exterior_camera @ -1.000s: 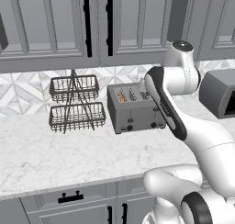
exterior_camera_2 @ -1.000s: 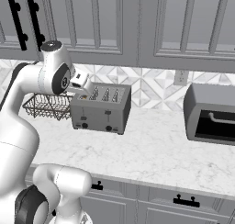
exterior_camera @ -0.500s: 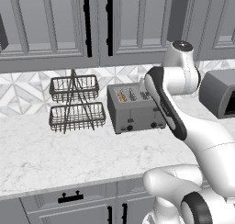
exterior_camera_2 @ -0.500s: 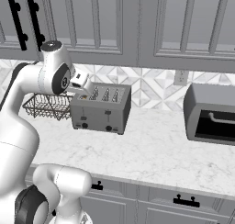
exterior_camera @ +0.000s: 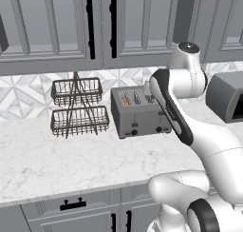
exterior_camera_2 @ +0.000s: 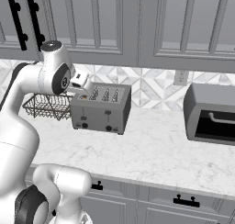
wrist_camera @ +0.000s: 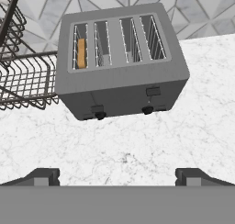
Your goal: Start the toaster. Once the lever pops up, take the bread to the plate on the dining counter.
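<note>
I see the toaster (wrist_camera: 121, 62) sitting on the marble wall counter (exterior_camera: 71, 159), just right of the two-tier wire basket (exterior_camera: 78, 107) and close to the tiled backsplash (exterior_camera_2: 151, 87). Its long axis runs side to side along the backsplash; the front face with the two black knobs (wrist_camera: 147, 110) and two levers (wrist_camera: 153, 91) points out toward me, away from the wall. The four slots run front to back, side by side across the top.

The bread (wrist_camera: 81, 53) stands on edge in the slot nearest the basket — just a tan strip showing, its long edge following the slot front to back. In the left base view I read it as the orange bit at the toaster's left end (exterior_camera: 125, 100), though it's tiny there.

The gripper (wrist_camera: 117, 177) hovers above the counter in front of the toaster, looking down at it, fingers spread wide apart — nothing between them, touching nothing. A dark oven box (exterior_camera_2: 212, 113) sits well right of the toaster.
</note>
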